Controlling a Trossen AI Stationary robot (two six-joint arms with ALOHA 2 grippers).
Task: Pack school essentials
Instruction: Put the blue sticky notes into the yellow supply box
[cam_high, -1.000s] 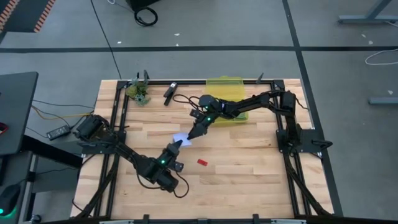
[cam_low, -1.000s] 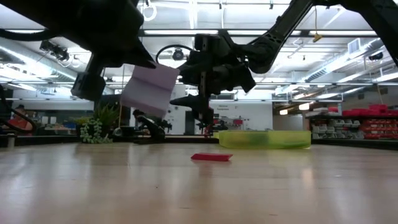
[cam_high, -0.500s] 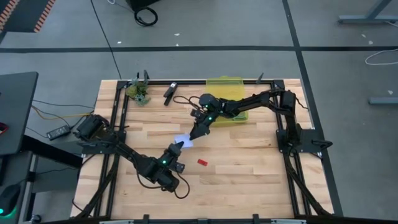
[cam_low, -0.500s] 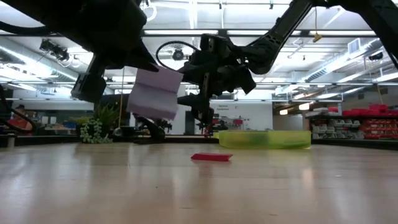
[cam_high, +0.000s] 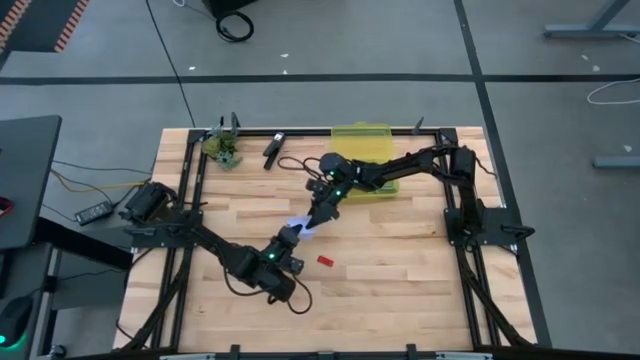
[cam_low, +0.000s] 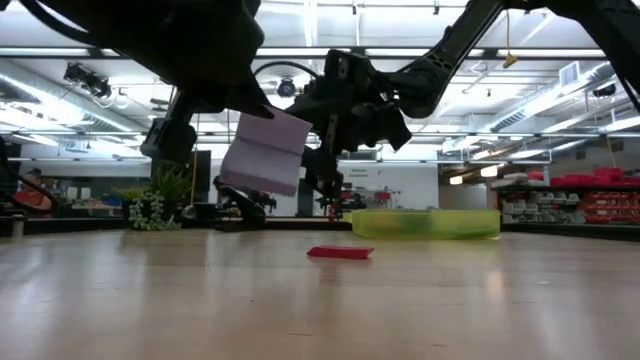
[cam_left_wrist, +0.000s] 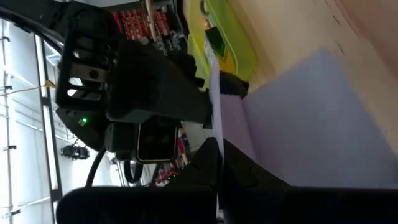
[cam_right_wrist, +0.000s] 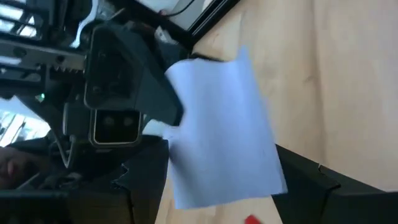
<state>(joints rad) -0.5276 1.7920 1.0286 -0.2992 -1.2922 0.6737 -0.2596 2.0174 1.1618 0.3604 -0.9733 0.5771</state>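
While the light wooden plank table spreads beneath both dark arms, the translucent yellow-green plastic crayon box sits at its far edge and serves as the landmark. Reaching from beside that box toward the table's middle, the right gripper has its fingers spread wide, and the pad's free edge lies between them; whether they touch it cannot be told. Meeting it from the near side, well away from the box, the left gripper is clamped tight on the light-blue square paper pad, holding it tilted in the air above the boards. To the left of the box along the same far edge lies a black elongated clip-like object, and farther left a small greenish clump like a plant. Nearer than the box, just to the right of the lifted pad, a tiny flat red piece lies on the wood.
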